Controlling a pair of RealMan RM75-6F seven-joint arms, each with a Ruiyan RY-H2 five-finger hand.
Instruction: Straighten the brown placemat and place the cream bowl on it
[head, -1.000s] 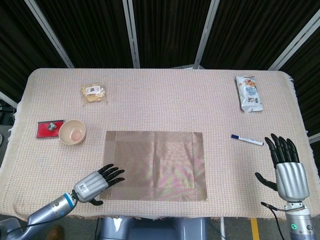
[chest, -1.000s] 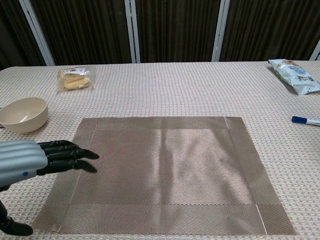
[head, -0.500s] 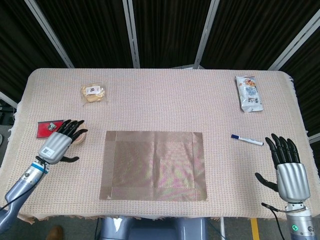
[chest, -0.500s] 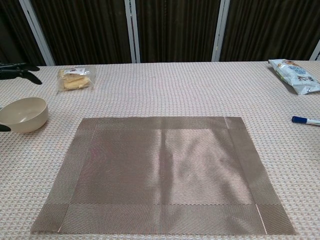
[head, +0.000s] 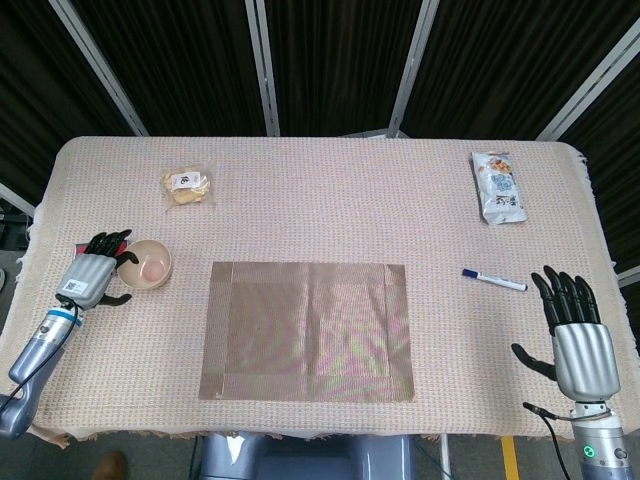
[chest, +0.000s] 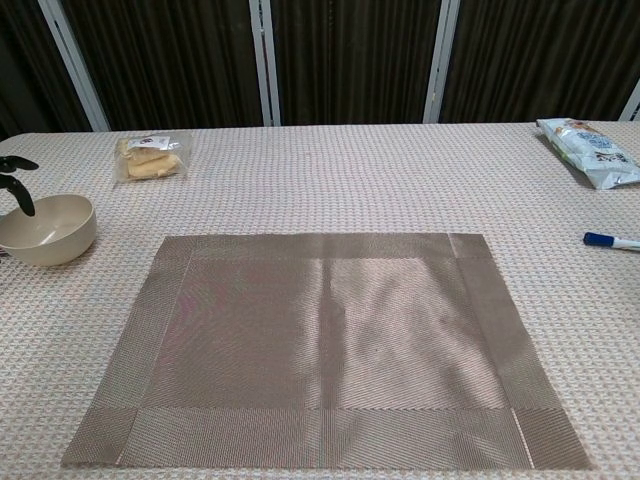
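Left robot hand (head: 92, 277) moved off placemat (head: 308, 330) edge, now beside bowl (head: 146, 264).

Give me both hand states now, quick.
Left hand: at the cream bowl, grip cannot be told.
Right hand: open, holding nothing.

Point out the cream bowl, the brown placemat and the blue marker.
cream bowl (head: 146, 264): head view, inside of the bowl.
brown placemat (head: 310, 330): head view, middle of the mat.
blue marker (head: 495, 280): head view, middle of its white barrel.
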